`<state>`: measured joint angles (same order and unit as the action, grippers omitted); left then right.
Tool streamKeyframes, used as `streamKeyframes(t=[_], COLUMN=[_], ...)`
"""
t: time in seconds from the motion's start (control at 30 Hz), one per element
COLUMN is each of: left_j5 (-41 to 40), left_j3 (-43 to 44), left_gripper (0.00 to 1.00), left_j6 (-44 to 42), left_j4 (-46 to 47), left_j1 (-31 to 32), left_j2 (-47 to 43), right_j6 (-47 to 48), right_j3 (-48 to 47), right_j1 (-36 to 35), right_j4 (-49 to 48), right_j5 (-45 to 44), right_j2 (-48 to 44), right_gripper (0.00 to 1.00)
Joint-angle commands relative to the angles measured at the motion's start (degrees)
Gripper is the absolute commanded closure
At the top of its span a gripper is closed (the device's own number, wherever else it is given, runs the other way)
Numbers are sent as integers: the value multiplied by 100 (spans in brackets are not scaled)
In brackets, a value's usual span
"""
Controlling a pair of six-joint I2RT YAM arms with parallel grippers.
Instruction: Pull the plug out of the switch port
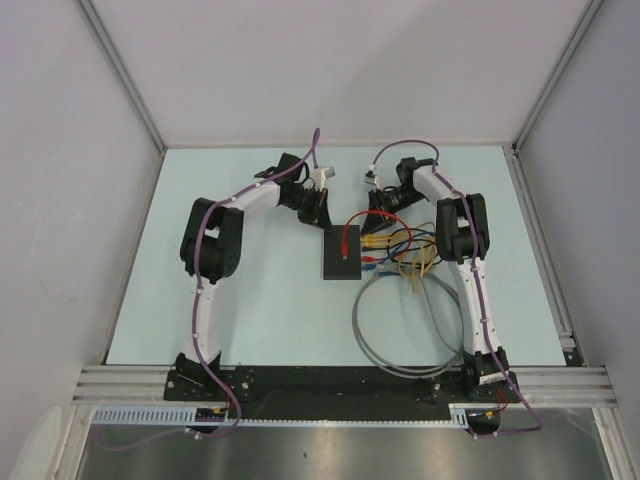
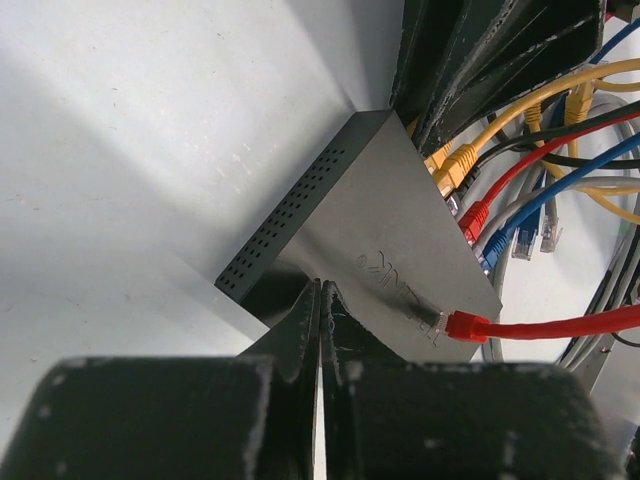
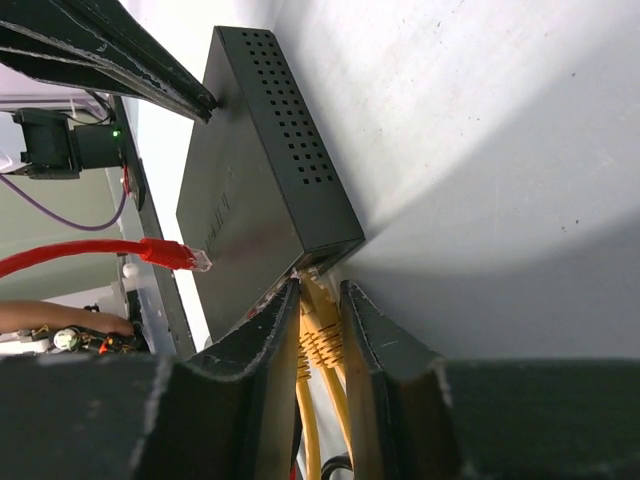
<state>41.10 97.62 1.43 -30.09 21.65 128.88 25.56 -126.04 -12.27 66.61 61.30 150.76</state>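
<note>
The switch (image 1: pixel 343 254) is a flat black box mid-table, with yellow, red and blue plugs along its right edge. It also shows in the left wrist view (image 2: pixel 370 220) and the right wrist view (image 3: pixel 250 190). My left gripper (image 2: pixel 320 290) is shut and empty, its tips resting on the switch's far end; it shows in the top view (image 1: pixel 318 212). My right gripper (image 3: pixel 320 288) is closed around a yellow plug (image 3: pixel 325 335) seated in an end port, right at the switch's edge (image 1: pixel 378 228). A loose red plug (image 2: pixel 465 325) lies on the switch's top.
A tangle of yellow, blue, red and black cables (image 1: pixel 410 250) spreads right of the switch. A grey cable loop (image 1: pixel 410 320) lies nearer the arm bases. Metal rails (image 1: pixel 545 250) edge the table, and white walls stand on three sides.
</note>
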Motion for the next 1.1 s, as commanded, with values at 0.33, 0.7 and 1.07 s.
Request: streamKeyframes(t=[0.33, 0.7, 1.07], left_j5=[-1016, -1096, -1060], left_j3=[-103, -121, -86], left_gripper=[100, 100, 100], left_j6=[-494, -600, -626], left_j4=[-252, -278, -287], left_j1=[129, 217, 217], left_j2=[217, 217, 243], right_j6=[282, 800, 617], right_j3=[-95, -1118, -1634], right_j1=[-188, -170, -82], right_j4=[115, 1205, 1118], right_j5=[-751, -997, -1058], right_j2=[305, 868, 929], right_gripper=[95, 100, 100])
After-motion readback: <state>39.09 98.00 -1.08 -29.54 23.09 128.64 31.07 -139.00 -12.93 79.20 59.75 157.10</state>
